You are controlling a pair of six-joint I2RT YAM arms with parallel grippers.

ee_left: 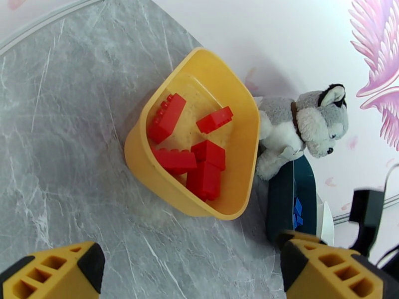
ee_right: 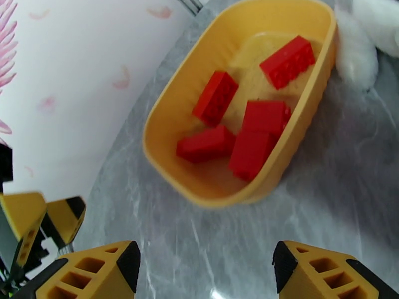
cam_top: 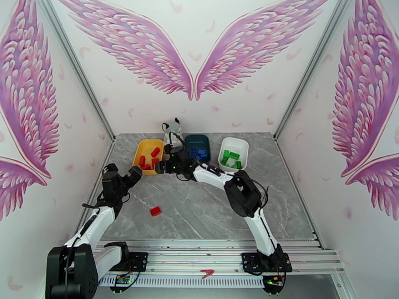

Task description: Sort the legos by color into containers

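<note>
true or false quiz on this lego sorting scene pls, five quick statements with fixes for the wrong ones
1. The yellow plastic tray holds only red studded bricks. True.
2. The white plastic tray holds blue bricks. False: it holds green studded bricks.
3. One loose red brick lies on the grey marble table. True.
4. The right gripper is shut on a brick. False: its jaws stand open with nothing between them.
5. The grey-white husky plush toy sits inside a tray. False: it sits outside the trays, beside the dark teal plastic tray.
</note>
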